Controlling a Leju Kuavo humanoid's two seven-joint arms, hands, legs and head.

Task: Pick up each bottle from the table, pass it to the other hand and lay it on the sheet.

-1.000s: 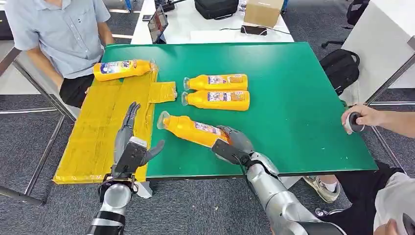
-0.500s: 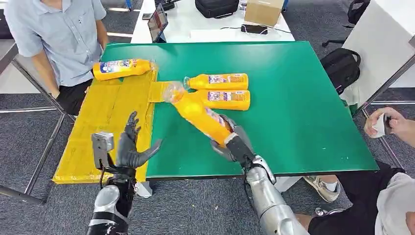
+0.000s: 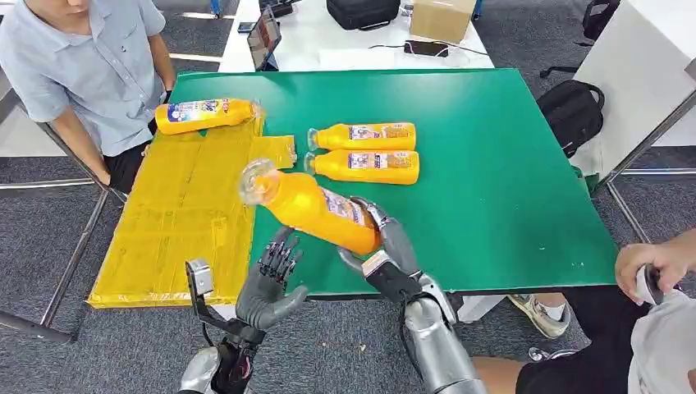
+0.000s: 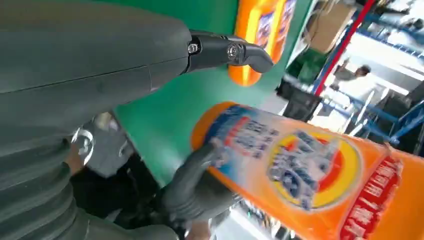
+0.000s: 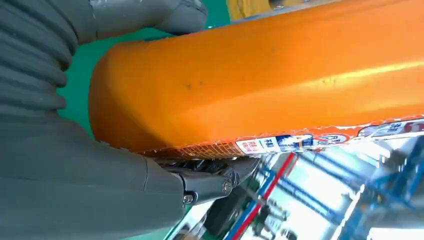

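Bottle raised for the hand-over above the table's near edge

On the far left end of the yellow sheet [image 3: 176, 205] one bottle [image 3: 203, 115] already lies; the left hand [image 3: 269, 283] waits below, fingers spread and holding nothing, just under the lifted bottle [image 3: 310, 208], which the right hand [image 3: 386, 250] grips by its base, neck tilted toward the sheet. Held so near one end, it could tip or slide out before the left hand closes, I judge
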